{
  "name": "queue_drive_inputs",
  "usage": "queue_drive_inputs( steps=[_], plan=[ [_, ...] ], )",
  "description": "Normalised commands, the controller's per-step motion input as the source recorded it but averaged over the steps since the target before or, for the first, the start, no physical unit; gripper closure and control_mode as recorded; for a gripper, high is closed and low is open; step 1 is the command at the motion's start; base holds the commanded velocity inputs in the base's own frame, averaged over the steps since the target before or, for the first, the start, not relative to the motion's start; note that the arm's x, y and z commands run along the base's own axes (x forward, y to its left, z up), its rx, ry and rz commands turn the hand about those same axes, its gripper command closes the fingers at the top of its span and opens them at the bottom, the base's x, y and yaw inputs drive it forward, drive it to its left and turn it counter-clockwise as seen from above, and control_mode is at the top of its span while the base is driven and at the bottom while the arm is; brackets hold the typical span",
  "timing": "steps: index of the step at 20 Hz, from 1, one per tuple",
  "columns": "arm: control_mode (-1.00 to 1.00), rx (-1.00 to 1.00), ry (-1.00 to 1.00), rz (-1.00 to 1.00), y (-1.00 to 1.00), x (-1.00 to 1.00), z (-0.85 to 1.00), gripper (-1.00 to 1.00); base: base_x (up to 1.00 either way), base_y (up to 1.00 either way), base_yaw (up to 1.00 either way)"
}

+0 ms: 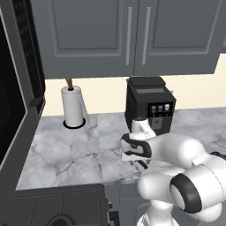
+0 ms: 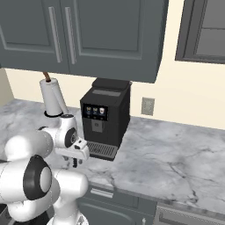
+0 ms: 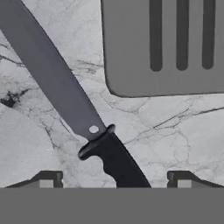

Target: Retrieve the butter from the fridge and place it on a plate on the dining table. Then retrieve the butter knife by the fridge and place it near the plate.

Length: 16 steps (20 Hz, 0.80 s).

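Observation:
The butter knife (image 3: 65, 89) lies flat on the marble counter (image 3: 166, 131), its grey blade running to the upper left and its dark handle (image 3: 114, 161) toward the bottom of the hand view. My gripper (image 3: 114, 180) hangs right over that handle, open, with one fingertip (image 3: 46, 179) well off to each side and neither touching it. From the base views the gripper (image 1: 140, 163) (image 2: 75, 161) points down at the counter in front of the coffee machine. The fridge (image 1: 24, 75) stands at the left. The butter, the plate and the dining table are out of view.
A black coffee machine (image 1: 148, 106) (image 2: 105, 116) stands just behind the hand, and its slotted drip tray (image 3: 166, 43) is close to the knife blade. A paper towel roll (image 1: 73, 106) (image 2: 52, 96) stands further left. Grey wall cabinets (image 1: 132, 35) hang overhead.

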Motion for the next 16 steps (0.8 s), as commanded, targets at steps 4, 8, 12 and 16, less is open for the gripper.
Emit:
queue_drive_inputs(
  steps=[4,8,12,16],
  plan=[
    [-1.00,0.00,-0.08,0.00,0.00,-0.44,-0.14,-1.00,0.00,0.00,0.00],
    [-1.00,0.00,-0.12,0.00,0.00,-0.01,-0.11,-1.00,0.00,0.00,0.00],
    [-1.00,0.00,-0.02,0.00,-0.12,0.00,-0.33,-1.00,0.00,0.00,0.00],
    [-1.00,0.00,0.00,0.00,-0.24,-0.01,-0.54,-1.00,0.00,0.00,0.00]
  ],
)
